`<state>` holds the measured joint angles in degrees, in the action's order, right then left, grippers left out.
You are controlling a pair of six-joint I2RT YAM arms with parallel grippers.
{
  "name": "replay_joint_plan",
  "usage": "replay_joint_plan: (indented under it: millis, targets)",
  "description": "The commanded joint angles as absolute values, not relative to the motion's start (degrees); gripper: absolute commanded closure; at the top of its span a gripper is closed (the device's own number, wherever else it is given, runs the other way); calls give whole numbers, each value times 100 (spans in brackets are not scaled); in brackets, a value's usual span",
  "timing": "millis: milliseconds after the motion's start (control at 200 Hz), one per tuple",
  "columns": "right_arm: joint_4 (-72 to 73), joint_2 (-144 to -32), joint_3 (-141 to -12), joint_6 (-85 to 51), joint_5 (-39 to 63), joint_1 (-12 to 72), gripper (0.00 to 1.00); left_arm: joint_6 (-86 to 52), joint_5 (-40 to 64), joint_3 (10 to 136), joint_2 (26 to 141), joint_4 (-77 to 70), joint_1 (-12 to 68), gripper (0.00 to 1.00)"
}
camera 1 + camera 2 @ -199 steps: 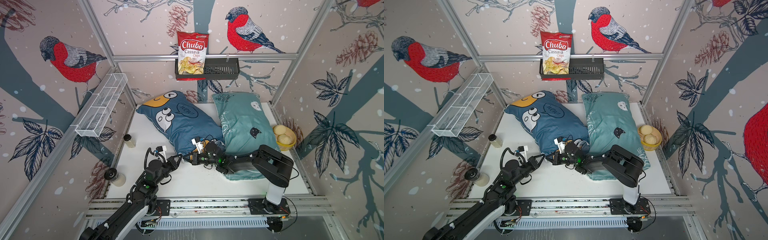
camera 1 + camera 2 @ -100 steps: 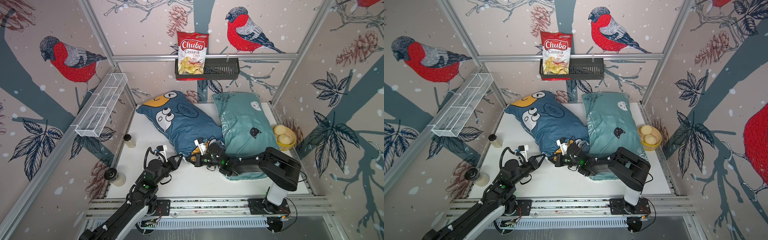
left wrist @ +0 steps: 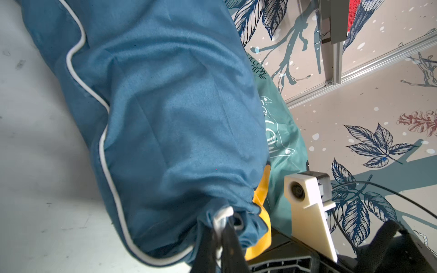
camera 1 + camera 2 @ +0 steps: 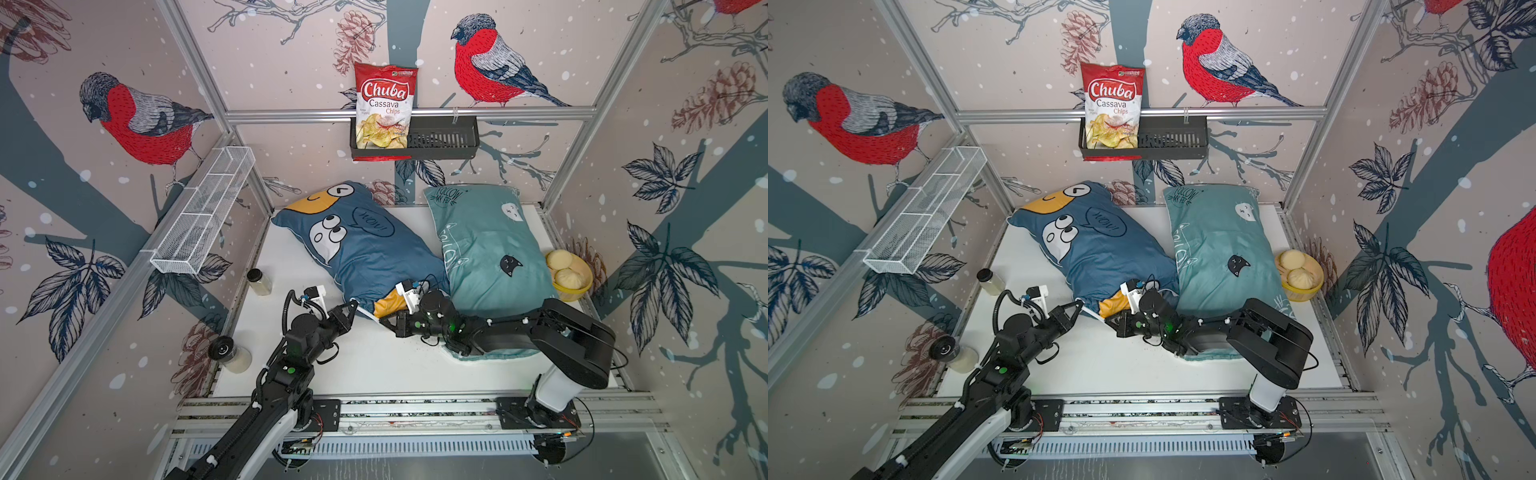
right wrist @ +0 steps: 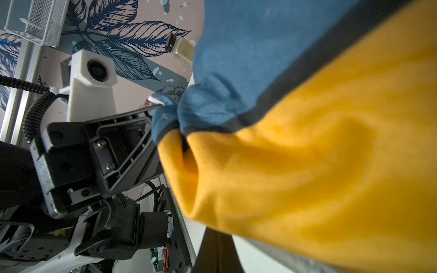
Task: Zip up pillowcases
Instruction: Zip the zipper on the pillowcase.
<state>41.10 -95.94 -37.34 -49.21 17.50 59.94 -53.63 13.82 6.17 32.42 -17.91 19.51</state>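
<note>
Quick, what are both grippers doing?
Left gripper: closed on a corner of the dark blue pillowcase.
Right gripper: closed beside its yellow patch; grip hidden.

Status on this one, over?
Left hand shut on blue pillowcase corner. Right hand shut at its yellow end, grip hidden. Teal pillowcase lies under right arm.

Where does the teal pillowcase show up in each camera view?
In a top view: teal pillowcase, right of centre, beside the dark blue pillowcase.
In a top view: teal pillowcase, right of centre.
Left wrist: teal pillowcase behind the dark blue pillowcase.
Right wrist: not in it.
Shared landmark: the dark blue pillowcase.
</note>
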Motion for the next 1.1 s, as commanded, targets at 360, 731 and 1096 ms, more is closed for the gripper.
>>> replay_joint_plan:
  millis: [360,731,1096]
  targets:
    - [3261,-9167,-3527,-4595,1381,5946,100,-4658,964,992,3175,-1384,1472,100]
    - [2454,-8704,-3266,-4473,985,5874,100,-4138,781,1175,3371,-1079,998,100]
    - [1619,-8192,-2926,-4439,365,5718,100,-3870,712,1290,3517,-959,517,100]
